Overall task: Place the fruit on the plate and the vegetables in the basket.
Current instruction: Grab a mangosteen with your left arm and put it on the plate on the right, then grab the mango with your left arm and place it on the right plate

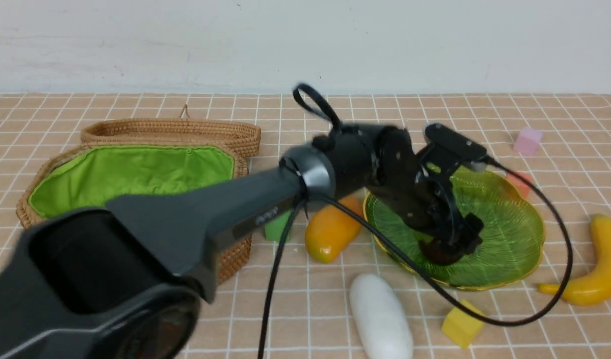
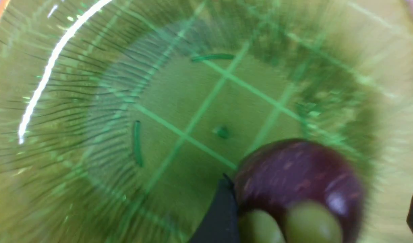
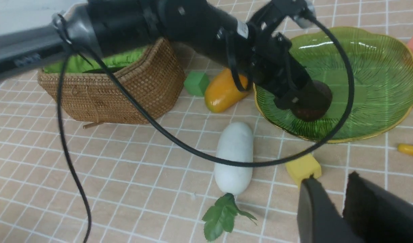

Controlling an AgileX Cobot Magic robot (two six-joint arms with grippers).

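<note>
The dark purple mangosteen (image 1: 442,252) (image 2: 294,172) (image 3: 311,101) lies inside the green glass plate (image 1: 505,234) (image 2: 125,101) (image 3: 371,67), near its front rim. My left gripper (image 1: 450,244) (image 2: 319,216) (image 3: 304,101) stands open around it: one finger touches it, the other is well clear. The orange-yellow mango (image 1: 330,232) (image 3: 223,91) rests left of the plate, and the banana (image 1: 597,269) (image 3: 410,150) lies to its right. In front lies the white radish (image 1: 380,316) (image 3: 234,157). The wicker basket (image 1: 235,254) (image 3: 142,87) sits at left. My right gripper (image 3: 329,179) hovers above the table, its fingers slightly apart and empty.
The basket's lid (image 1: 170,130) lies open behind it. Foam cubes are scattered about: green (image 1: 278,227) by the mango, yellow (image 1: 462,326) (image 3: 302,167) before the plate, pink (image 1: 528,140) and orange-red (image 1: 520,182) behind it. A leaf sprig (image 3: 223,216) lies at the radish's end. The left arm's cable loops over the plate.
</note>
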